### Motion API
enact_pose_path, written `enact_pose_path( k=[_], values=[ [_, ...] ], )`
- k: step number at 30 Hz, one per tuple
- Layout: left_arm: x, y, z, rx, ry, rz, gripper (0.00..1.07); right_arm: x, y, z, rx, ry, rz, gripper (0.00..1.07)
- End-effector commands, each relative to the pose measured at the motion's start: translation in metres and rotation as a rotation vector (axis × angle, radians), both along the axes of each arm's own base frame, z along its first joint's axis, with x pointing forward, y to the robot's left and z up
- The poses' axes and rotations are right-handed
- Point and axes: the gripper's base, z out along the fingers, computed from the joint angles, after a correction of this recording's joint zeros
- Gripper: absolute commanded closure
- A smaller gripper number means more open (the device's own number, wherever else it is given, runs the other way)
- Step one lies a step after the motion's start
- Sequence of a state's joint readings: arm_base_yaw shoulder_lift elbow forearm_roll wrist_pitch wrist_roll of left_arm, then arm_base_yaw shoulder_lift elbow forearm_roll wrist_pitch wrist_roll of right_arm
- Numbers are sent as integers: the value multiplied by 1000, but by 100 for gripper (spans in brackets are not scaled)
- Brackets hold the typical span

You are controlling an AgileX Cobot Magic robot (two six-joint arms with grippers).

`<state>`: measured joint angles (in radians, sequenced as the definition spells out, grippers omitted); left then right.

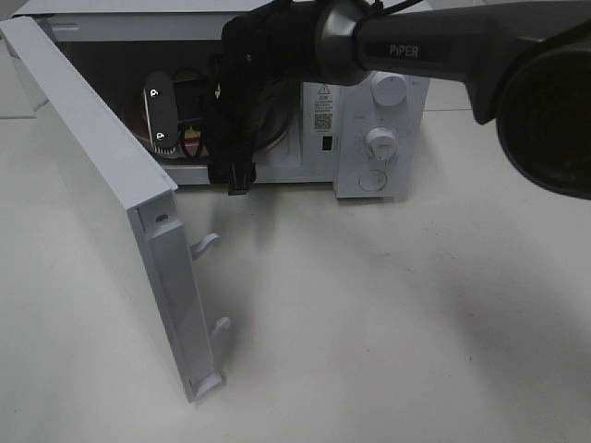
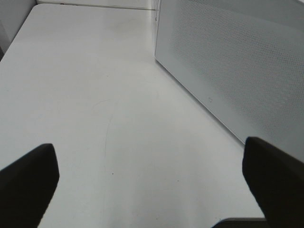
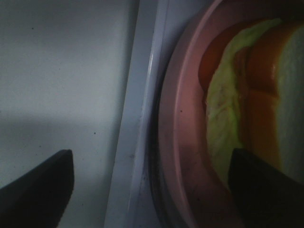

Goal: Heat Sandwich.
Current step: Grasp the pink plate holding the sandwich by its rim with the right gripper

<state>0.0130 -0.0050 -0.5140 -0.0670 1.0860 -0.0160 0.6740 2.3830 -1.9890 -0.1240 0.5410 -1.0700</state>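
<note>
"PiPER" on right arm [image 1: 411, 51]; warning sticker [image 1: 323, 106] on microwave [image 1: 383, 180] unreadable.

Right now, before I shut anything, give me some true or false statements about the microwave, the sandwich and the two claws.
1. The door of the microwave is open. True.
2. The sandwich sits on a blue plate. False: the plate is pink.
3. The left claw holds the sandwich. False: it is open and empty above the table.
4. The right claw is open. True.
5. The plate is out on the table, away from the microwave. False: it lies inside the microwave, just past the front sill.
</note>
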Motion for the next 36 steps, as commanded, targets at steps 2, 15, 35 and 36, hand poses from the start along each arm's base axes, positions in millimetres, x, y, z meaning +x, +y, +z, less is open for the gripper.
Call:
enact_pose_path(
  k=[2,15,35,36],
  values=[
    [0,-1,1,-8,-19,-1,9,6,9,-3,38,-1,-35,25],
    [0,0,1,-4,-19,1,9,10,15,-29,42,40,-32,27],
    [0,0,1,-1,-19,3,9,5,16,-27,96,114,-87,70],
    [0,0,1,-1,-19,3,9,5,16,-27,96,114,-87,70]
  ],
)
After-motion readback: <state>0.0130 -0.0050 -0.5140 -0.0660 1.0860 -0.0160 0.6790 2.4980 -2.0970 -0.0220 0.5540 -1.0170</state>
